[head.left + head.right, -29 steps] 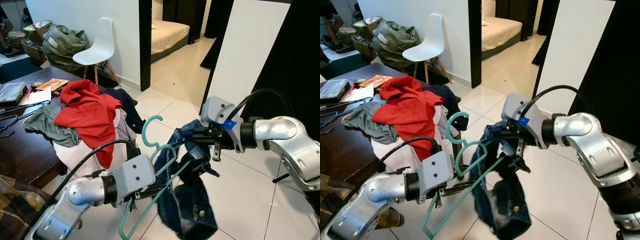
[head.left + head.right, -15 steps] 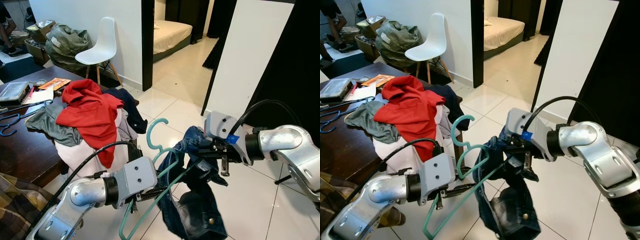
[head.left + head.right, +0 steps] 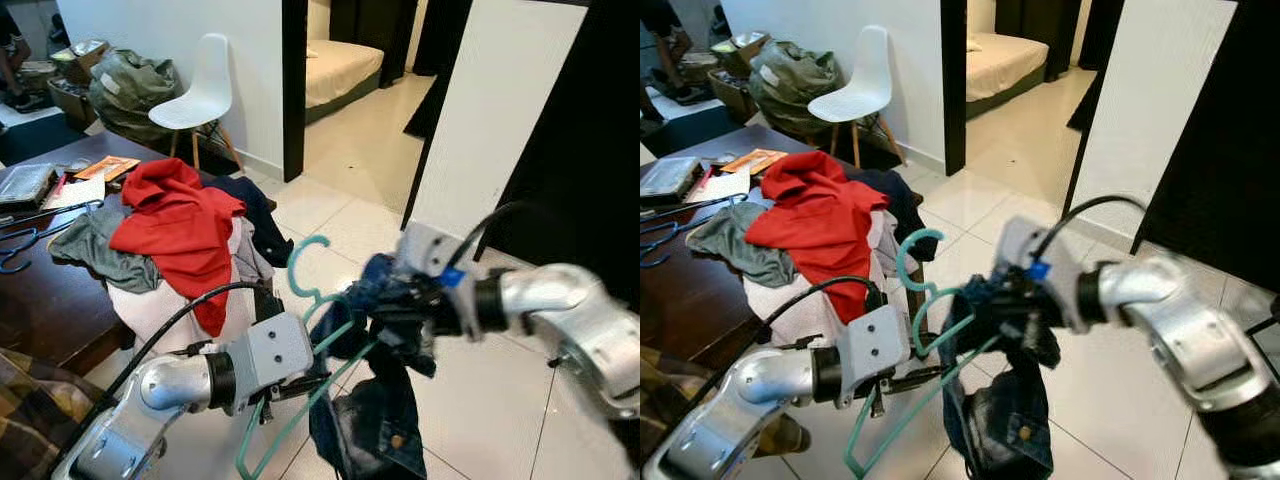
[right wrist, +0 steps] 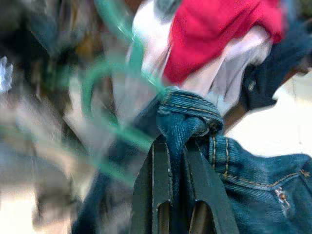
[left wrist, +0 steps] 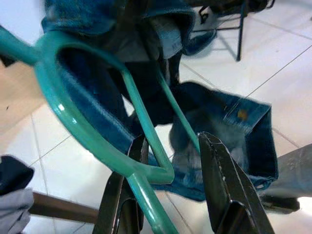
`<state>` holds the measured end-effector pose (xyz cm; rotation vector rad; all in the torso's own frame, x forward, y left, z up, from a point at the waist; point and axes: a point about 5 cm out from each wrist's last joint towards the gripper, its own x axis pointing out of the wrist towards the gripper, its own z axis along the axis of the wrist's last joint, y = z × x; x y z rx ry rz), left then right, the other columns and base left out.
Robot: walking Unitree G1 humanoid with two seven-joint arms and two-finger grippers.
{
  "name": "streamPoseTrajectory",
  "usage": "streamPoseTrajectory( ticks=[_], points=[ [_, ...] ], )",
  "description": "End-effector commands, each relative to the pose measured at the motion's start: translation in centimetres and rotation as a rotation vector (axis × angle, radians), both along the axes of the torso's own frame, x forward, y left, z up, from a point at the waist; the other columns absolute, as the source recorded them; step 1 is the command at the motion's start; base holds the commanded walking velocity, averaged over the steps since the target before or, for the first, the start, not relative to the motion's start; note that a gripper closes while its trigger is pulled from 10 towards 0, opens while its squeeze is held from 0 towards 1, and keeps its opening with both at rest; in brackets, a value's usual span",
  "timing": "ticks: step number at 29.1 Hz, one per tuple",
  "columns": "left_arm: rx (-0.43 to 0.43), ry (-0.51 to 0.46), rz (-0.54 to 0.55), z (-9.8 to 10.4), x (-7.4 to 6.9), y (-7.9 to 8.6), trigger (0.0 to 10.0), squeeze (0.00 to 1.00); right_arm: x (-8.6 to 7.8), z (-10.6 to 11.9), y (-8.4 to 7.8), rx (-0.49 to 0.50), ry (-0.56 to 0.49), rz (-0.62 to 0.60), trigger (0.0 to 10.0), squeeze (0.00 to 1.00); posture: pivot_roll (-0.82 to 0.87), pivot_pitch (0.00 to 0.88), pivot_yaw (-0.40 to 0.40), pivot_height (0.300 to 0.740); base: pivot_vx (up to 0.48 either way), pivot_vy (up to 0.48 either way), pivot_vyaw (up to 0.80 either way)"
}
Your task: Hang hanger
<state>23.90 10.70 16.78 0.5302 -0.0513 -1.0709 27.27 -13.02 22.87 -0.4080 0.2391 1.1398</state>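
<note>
Teal plastic is what the hanger [image 3: 305, 345] is made of, and the left hand [image 5: 170, 195] holds it in the air in front of the robot, low in the head views at about 6 o'clock. In the left wrist view the two black fingers [image 5: 222, 187] stand a little apart, with one side of the hanger's frame caught between them; the hold looks firm enough. The hook of the hanger points up, toward 12 o'clock.

At about 3 o'clock from the hanger the right hand [image 4: 170, 204] is closed tightly on a fold of the blue jeans [image 3: 1005, 420], near the waistband. The jeans are pressed against the teal frame and most of the cloth hangs down below, toward the white floor tiles [image 3: 350, 170].

I judge the task is only partly done. The jeans touch the hanger, but I cannot tell if they are truly threaded over its bar. No rail or rod to hang it on can be seen, so the hanging itself is not yet done.

At 9 o'clock the dark tabletop [image 3: 40, 300] carries a pile of clothes with a red shirt [image 3: 175, 225] on top. No brand, label or readable writing can be made out; the right arm is blurred.
</note>
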Motion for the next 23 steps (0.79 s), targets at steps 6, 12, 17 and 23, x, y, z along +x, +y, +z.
streamPoseTrajectory(
  ticks=[6,12,17,23],
  points=[
    [-0.03,-0.095,0.049,1.3,1.2,-0.6,10.0,0.0,0.7,1.3,5.0,0.298,0.101,-0.017,10.0,0.0,-0.09,0.0,-0.015,0.74,0.0,0.0,0.0],
    [-0.059,-0.169,0.123,2.3,2.5,-0.7,10.0,0.0,2.8,0.4,4.2,0.293,0.11,-0.232,10.0,0.0,-0.09,0.0,-0.018,0.74,0.0,0.0,0.0],
    [-0.082,-0.242,0.202,3.3,3.7,-0.7,10.0,0.0,3.9,0.1,3.5,0.295,0.094,-0.369,10.0,0.0,-0.09,0.0,-0.019,0.74,0.0,0.0,0.0],
    [-0.102,-0.392,0.32,5.4,5.5,-0.6,10.0,0.0,7.5,1.6,0.1,0.369,-0.064,-0.74,10.0,0.0,-0.08,0.0,-0.024,0.74,0.0,0.0,0.0]
  ],
)
